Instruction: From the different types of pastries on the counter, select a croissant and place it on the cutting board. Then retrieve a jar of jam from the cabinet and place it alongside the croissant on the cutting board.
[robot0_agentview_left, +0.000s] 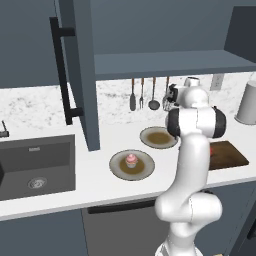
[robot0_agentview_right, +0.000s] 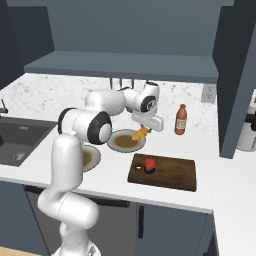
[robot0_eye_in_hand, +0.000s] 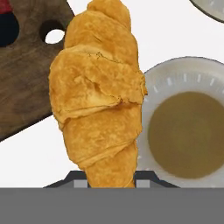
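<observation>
A: Two plates sit on the bench, is that right?

B: Yes. The nearer plate carries the pink-frosted cupcake. The farther plate, with a brown centre, has nothing lying on it.

A: Where is the croissant?

B: Clamped in the gripper, held in the air above the right rim of that farther plate. In the hand view the pastry rises from between the fingertips and hides most of them; the plate lies to its right and the cutting board to its upper left.

A: So the jaws are closed on it?

B: Closed on the croissant, yes. It sticks out from the gripper, golden-orange, tilted down toward the plate in the right base view.

A: And the board?

B: Flat on the bench, right of the plates, its small hole at the end nearest the gripper. The jar of jam rests on it, near that end.

A: Anything else around?

B: An orange-red bottle stands by the back wall beyond the board. The cabinet door hangs open above the bench, beside the sink. Utensils hang on the wall.
</observation>
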